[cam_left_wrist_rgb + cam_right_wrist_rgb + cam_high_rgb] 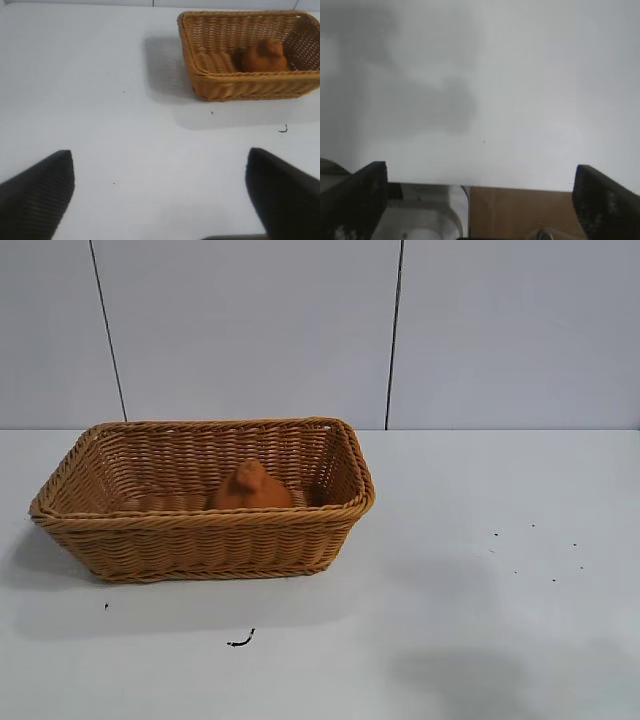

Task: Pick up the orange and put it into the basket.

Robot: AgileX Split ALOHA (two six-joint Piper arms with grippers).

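We see the orange [250, 488] lying inside the basket [200, 540], on the basket floor toward the right-hand part in the exterior view, knobby bump up, its lower half hidden behind the front wall. The basket sits on the white worktop [480, 570], left of centre in that view, upright, w/ its braided rim intact all round. In the left wrist view the orange [265, 56] shows again inside the basket [235, 85], near the front wall.

Neither arm shows in the exterior view. The left gripper [160, 200] hangs over bare worktop [100, 100], well apart from the basket, its two dark fingers [37, 195] spread wide w/ nothing between them. The right gripper [480, 200] also has its fingers [355, 200] wide apart and empty; below it we see the worktop [520, 90] edge, a brown surface [520, 210] and some grey hardware.

Small dark specks lie on the worktop, plus a short curled black mark [241, 640] in front of the basket, not touching it.
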